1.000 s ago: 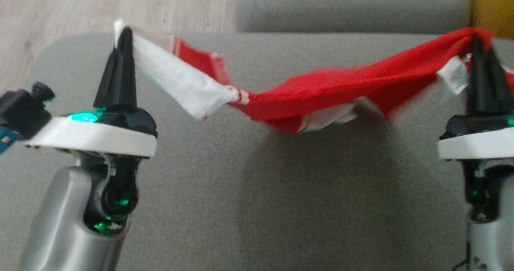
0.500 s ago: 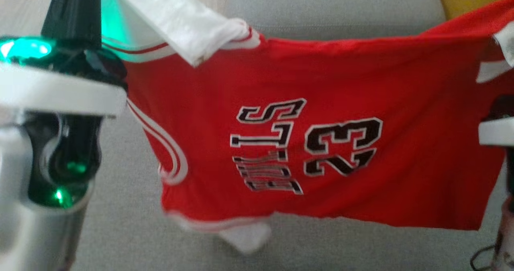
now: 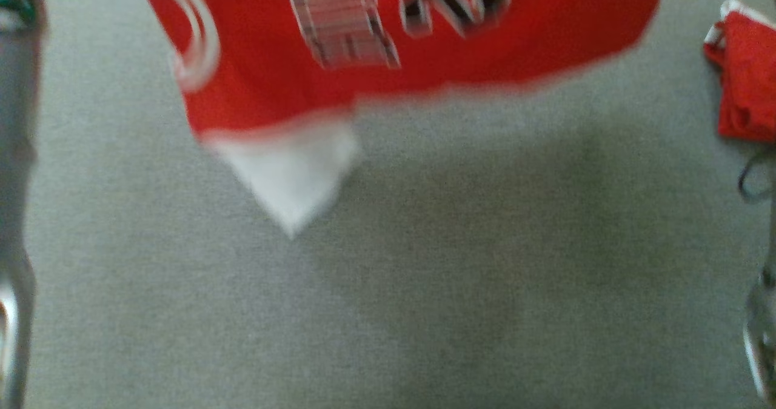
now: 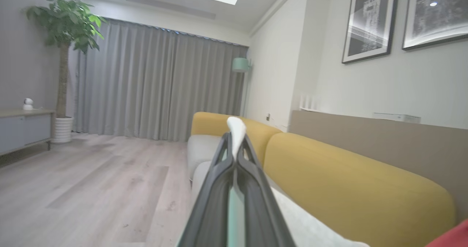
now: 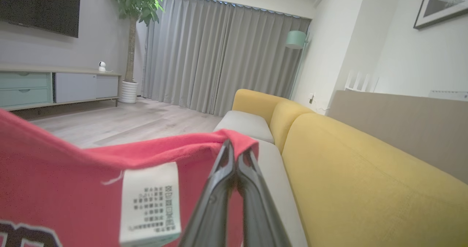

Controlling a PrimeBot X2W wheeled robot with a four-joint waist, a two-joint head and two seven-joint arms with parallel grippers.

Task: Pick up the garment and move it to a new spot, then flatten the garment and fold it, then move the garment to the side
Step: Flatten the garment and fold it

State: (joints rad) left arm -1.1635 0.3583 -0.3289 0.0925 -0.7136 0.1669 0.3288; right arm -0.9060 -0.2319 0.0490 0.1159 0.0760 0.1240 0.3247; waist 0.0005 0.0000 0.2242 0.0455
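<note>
Jersey (image 3: 273, 82), bunched and sagging a second ago, now hangs spread above the grey sofa seat (image 3: 461, 288), left claw (image 4: 236, 144) pinched shut on its white trim and right claw (image 5: 237, 150) on its red edge, likely ready for laying flat.
</note>
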